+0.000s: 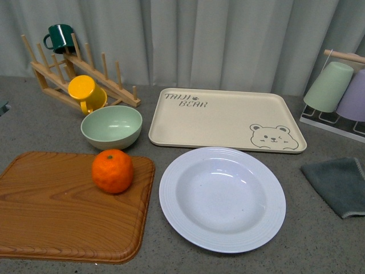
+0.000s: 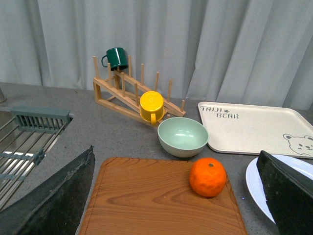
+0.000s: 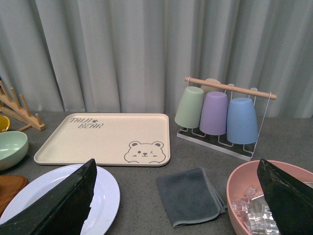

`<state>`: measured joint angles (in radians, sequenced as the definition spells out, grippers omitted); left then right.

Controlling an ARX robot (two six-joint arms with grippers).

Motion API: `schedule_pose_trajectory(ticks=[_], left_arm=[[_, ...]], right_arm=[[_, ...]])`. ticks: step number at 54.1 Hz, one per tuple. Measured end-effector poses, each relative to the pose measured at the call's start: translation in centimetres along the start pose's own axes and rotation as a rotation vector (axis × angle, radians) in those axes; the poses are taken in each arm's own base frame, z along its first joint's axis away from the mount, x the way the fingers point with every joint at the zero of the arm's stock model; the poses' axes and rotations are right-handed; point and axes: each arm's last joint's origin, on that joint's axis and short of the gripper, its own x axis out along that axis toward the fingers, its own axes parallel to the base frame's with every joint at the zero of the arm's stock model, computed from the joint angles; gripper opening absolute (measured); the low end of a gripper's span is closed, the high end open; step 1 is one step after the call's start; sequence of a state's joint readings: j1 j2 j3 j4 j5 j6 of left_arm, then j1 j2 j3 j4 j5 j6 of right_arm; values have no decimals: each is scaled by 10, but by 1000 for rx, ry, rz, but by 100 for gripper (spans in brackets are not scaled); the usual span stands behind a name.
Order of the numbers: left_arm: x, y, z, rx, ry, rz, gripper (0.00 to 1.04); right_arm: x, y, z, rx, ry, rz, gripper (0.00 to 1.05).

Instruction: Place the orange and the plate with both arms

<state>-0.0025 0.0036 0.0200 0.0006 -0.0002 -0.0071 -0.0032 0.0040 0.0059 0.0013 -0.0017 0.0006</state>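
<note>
The orange [image 1: 113, 170] sits on the wooden board [image 1: 51, 217] near the counter's front-left corner. The plate [image 1: 222, 200] lies flat beside it at mid-front, so each seems set out for one arm. The left gripper [image 2: 176, 156] and right gripper [image 3: 176, 164] hover with fingers spread wide, holding nothing.

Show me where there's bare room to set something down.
The bear tray is bare. The wooden board is free in front of the orange. Bare counter lies between the plate and the grey cloth. Crowded: the green bowl, yellow mug and rack cluster.
</note>
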Motion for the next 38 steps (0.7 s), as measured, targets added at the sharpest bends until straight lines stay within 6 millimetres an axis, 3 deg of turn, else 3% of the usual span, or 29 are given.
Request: schedule_pose_trajectory(ticks=[38], left_arm=[[0,0,0,0,0,0,98]], right_arm=[[0,0,0,0,0,0,96]])
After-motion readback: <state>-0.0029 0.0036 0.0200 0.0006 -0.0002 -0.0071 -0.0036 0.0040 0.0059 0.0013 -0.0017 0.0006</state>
